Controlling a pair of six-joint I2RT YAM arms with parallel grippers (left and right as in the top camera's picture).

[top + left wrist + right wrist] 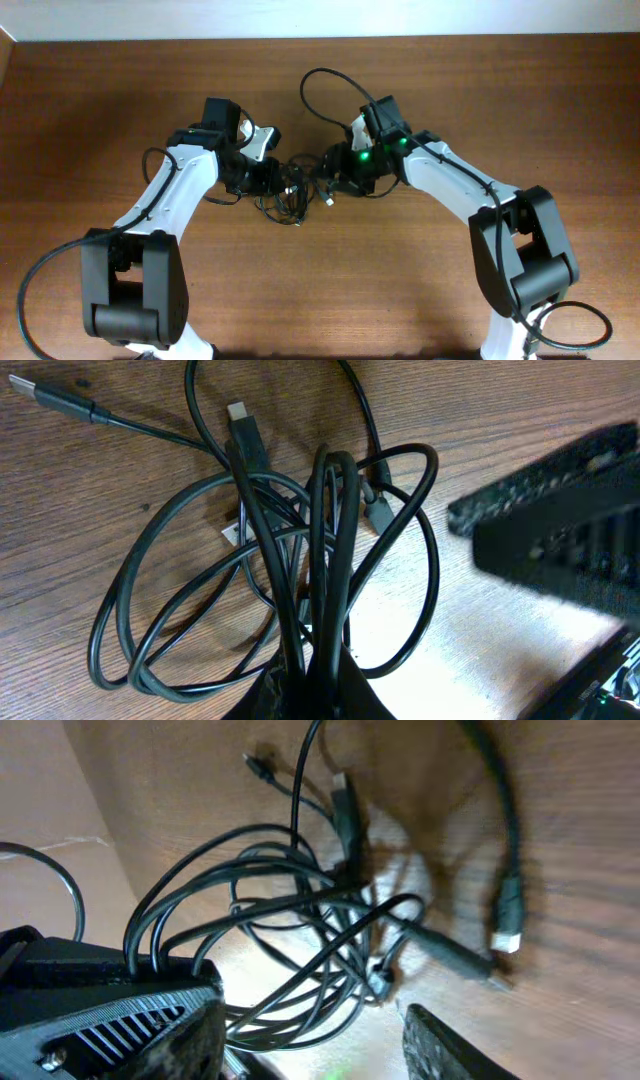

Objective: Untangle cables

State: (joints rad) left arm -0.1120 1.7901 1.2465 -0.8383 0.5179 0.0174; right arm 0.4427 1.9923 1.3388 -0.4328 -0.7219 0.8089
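Observation:
Several thin black cables lie in a tangled heap on the wooden table between the two arms. In the left wrist view the loops of the cables fan out over the wood, and my left gripper is shut on a bunch of strands at the bottom edge. A silver-tipped plug lies at the top left. My left gripper sits at the heap's left side, my right gripper at its right. In the right wrist view my right gripper stands open, with loops of the cables running between its fingers.
A loose cable end with a silver-tipped plug lies apart from the heap at the right. A thicker black arm cable arcs over the table behind the right arm. Bare wooden table surrounds the heap.

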